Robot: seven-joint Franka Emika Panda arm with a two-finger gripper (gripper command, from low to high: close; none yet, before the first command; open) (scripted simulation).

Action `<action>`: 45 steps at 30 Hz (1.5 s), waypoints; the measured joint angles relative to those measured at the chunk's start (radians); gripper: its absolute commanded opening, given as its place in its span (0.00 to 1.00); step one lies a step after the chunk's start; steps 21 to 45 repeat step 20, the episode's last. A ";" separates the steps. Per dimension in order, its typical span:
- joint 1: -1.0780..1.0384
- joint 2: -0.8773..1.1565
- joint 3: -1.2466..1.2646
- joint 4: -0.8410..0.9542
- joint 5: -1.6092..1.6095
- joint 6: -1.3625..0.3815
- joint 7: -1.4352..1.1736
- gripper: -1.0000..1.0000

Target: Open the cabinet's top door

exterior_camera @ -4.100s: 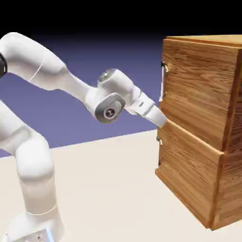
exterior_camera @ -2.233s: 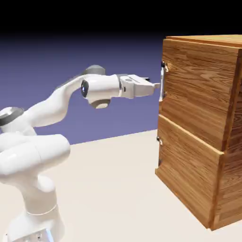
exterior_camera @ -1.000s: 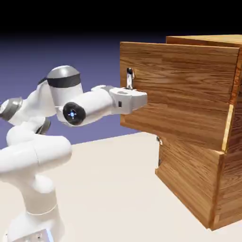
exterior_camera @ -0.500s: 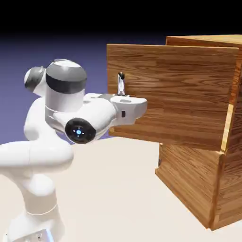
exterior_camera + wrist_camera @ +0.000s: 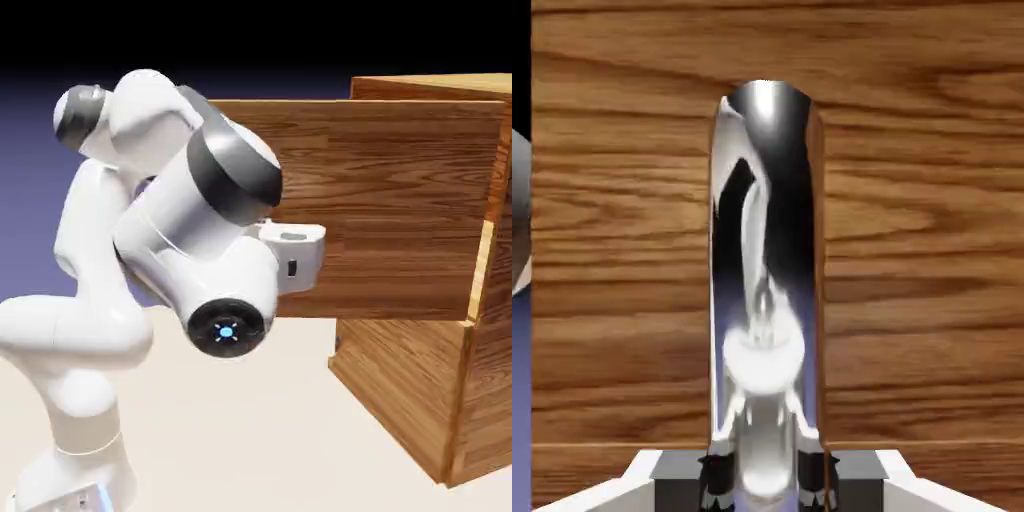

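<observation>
Gripper (image 5: 760, 475) is seen clamped narrow on the handle (image 5: 767, 290), bottom centre of hand view; the silver bar runs up the frame's middle w/ wood grain behind. In the exterior view the hand (image 5: 292, 258) sits mid-frame, handle hidden by the arm. Top door (image 5: 390, 210) is swung well out, filling centre to right; cabinet (image 5: 430, 400) at right, lower panel shut. Risk, as judged: arm is folded tight near the base, so further pull could be limited, or grip could slip off the smooth bar.
</observation>
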 measured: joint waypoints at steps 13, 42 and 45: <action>-0.023 0.471 0.163 0.345 -0.268 0.108 -0.014 0.00; 0.031 0.717 0.210 0.517 -0.366 0.148 0.082 1.00; 0.031 0.717 0.210 0.517 -0.366 0.148 0.082 1.00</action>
